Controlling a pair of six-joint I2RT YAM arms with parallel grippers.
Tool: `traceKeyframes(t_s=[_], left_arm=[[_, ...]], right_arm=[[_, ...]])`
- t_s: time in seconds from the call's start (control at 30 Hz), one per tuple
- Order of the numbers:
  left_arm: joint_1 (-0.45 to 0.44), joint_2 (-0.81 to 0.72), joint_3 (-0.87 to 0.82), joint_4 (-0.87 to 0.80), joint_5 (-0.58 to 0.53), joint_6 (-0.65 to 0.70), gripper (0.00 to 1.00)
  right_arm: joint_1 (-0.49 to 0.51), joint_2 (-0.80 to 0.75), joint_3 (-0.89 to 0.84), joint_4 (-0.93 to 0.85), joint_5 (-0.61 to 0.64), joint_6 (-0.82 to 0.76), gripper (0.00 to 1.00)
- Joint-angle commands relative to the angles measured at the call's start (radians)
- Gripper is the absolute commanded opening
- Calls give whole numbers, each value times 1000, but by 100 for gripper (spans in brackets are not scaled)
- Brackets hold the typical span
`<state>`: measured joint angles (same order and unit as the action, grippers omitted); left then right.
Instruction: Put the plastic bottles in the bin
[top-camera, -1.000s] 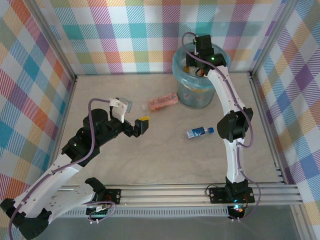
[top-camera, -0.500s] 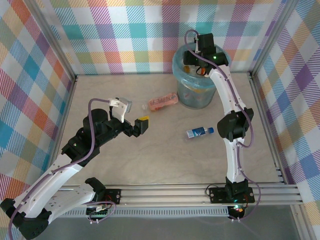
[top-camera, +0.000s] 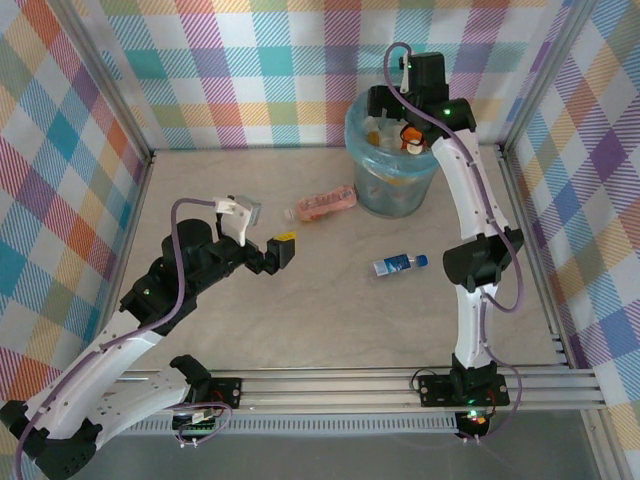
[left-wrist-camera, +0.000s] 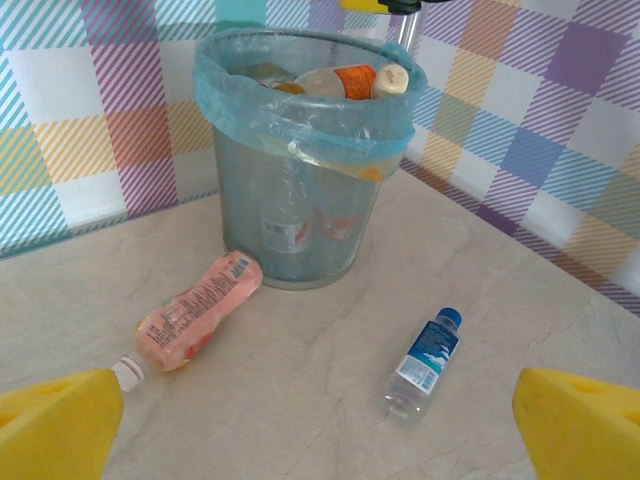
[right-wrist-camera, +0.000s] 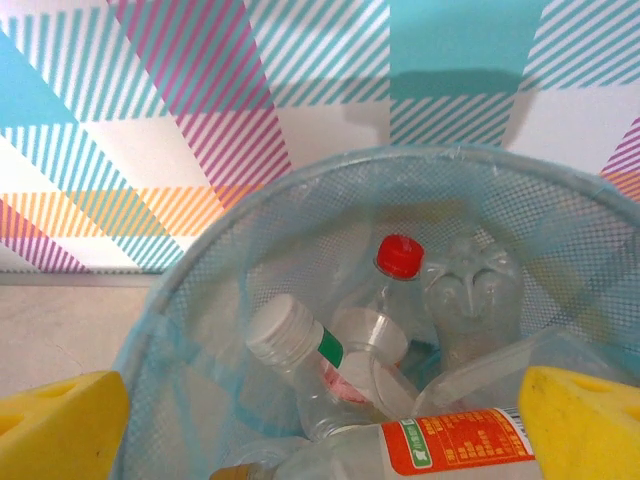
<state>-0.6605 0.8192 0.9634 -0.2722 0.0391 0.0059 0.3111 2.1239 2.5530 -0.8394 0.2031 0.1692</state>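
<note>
Plastic, thin-walled and clear, is what all the stock is made of. By my judgement the bottles are light, apt to dent under a hard squeeze, smooth on the bare shoulders, and inclined to roll when nudged.

Two lie on their sides on the table (top-camera: 330, 320). The pink-labelled bottle (left-wrist-camera: 195, 312) is left of centre in the left wrist view, its neck end toward the lower left and its base close to the foot of the bin (left-wrist-camera: 215, 85). The blue-labelled bottle (left-wrist-camera: 422, 360) lies right of centre, well apart from both.

The labelled mid-body looks the soundest hold on each, taken across the width; the neck is narrow and would let the body swing.

Several more bottles are inside the bin, piled to the rim, with the orange-labelled bottle (right-wrist-camera: 460, 445) uppermost.

The left gripper (left-wrist-camera: 318, 430) has its jaws spread wide and empty, facing the two loose bottles. The right gripper (right-wrist-camera: 320, 440) is over the bin mouth, jaws likewise wide with nothing between them.

Not established:
- Whether the loose bottles hold liquid.
- What lies deeper in the bin, which is blurred by the mesh and liner.
- The label print, which is too small to read.
- The full length of the orange-labelled bottle, cut off at the bottom edge of the right wrist view.
</note>
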Motion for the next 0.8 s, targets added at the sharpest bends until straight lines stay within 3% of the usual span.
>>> traceKeyframes(t_s=[0.0,0.27,0.43,0.77], left_arm=[[0,-21,12,-27,-13,-19,100],[1,-22,18,-56,-58,-38,100],[-1,18,21,-55,-55,-62,100],[-12,284,95,-16,103,-96,100]], right_arm=[[17,-52,19,-7,-7,2,100],[53,-129,8,-20,-16,-16,100],[67,-231,-88,-23,-60,-7,100],[72,-638,-609,34,-77,20,99]])
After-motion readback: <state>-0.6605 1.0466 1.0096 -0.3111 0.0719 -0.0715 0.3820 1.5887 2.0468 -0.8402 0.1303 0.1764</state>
